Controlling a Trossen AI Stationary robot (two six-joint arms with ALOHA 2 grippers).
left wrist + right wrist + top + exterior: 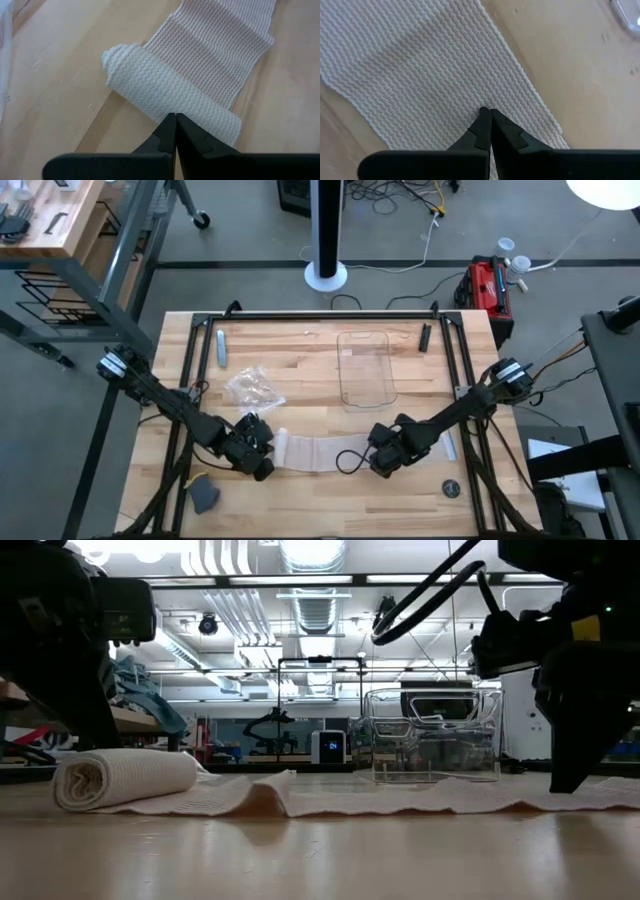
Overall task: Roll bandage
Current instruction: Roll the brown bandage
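Note:
The bandage (312, 452) lies along the table's near half as a white knitted strip. Its left end is wound into a small roll (165, 95), which also shows in the low view (125, 778). The flat part (220, 35) runs off to the right, with a low ripple (265, 790) near the roll. My left gripper (176, 116) is shut, its tips at the roll's side. Around the strip's middle, my right gripper (486, 111) is shut with its tips on the flat strip (435, 75). My left gripper has its shut fingertips (170, 125) against the roll's outer side (175, 102), about midway along the roll. The fingers come down at a slant from the table's left. The roll lies on the table. My right gripper sets its shut fingertips (495, 125) down on the flat strip's upper face (470, 97), around its middle. The fingers slant down from the right, and the strip lies flat on the table under them.
A wrinkly clear wrapper (250, 387) lies beyond the roll. A clear tray (365, 367) stands at the far middle. A grey lump (205, 497) sits near the front left, a small dark disc (452, 489) at the front right. A black cable loop (350, 460) hangs by the right gripper.

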